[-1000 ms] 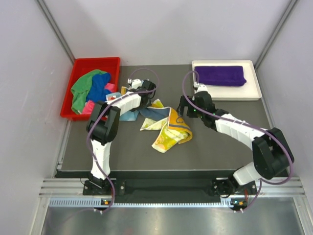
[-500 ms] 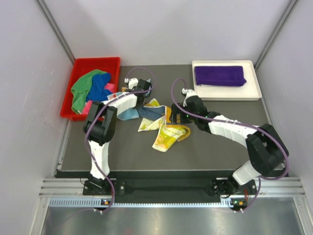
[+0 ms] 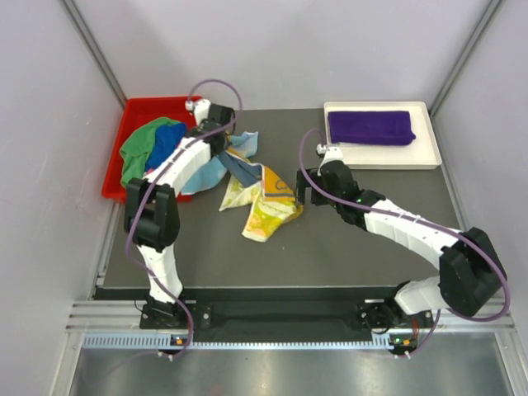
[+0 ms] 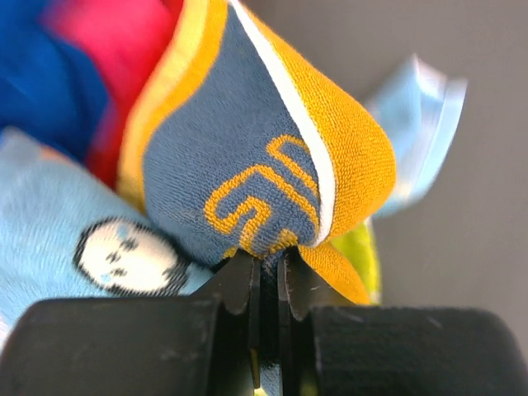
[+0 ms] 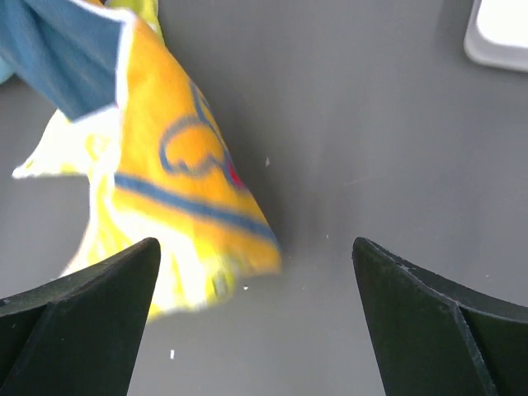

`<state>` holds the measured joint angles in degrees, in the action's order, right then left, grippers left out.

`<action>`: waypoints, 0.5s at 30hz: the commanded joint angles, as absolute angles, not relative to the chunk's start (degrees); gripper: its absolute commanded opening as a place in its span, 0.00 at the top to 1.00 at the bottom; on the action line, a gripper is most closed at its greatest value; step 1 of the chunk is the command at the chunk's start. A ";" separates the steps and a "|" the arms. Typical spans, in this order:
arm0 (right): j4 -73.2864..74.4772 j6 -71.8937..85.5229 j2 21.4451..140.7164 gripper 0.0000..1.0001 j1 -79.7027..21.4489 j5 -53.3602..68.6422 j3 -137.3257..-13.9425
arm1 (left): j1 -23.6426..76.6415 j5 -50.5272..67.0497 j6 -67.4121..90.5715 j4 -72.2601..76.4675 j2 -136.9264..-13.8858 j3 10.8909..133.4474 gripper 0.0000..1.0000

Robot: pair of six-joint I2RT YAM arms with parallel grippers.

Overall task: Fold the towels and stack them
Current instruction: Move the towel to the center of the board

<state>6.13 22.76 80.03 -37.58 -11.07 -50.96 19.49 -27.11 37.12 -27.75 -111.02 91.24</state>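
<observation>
**A:** Where is the lettered towel?

**B:** The soft teal-and-orange towel (image 4: 235, 161), white-edged with big orange letters, is near the far left corner of the dark matte table (image 3: 371, 256). It is just beside the red plastic bin (image 3: 161, 101). The left gripper (image 4: 268, 272) has its jaws pressed together on a fold of it, pinching the fuzzy weave. From that fold the towel trails toward the table's middle.

**A:** Is anything bunched with it?

**B:** A light blue cloth (image 4: 74, 223) printed with a round white face lies against it. A pale yellow cloth (image 3: 262, 219) with a printed pattern lies crumpled at its near end.

**A:** And the other hand?

**B:** The right gripper (image 5: 256, 313) hangs over bare table just right of the yellow end. Its jaws are spread wide and grip nothing.

**A:** What about the containers?

**B:** The bin is rectangular and straight-walled. It holds a rumpled heap of a green cloth (image 3: 136, 153), a blue cloth (image 3: 169, 147) and a pink cloth (image 3: 153, 180). The white shallow tray (image 3: 379, 162) sits at the far right corner. It holds one plush purple towel (image 3: 370, 126), folded into a long neat rectangle along the tray's far side.
</observation>
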 commanded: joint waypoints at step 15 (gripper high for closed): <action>7.12 22.41 80.77 0.01 -42.80 -12.30 -54.76 | -1.23 -35.92 44.29 -29.80 -91.61 96.69 1.00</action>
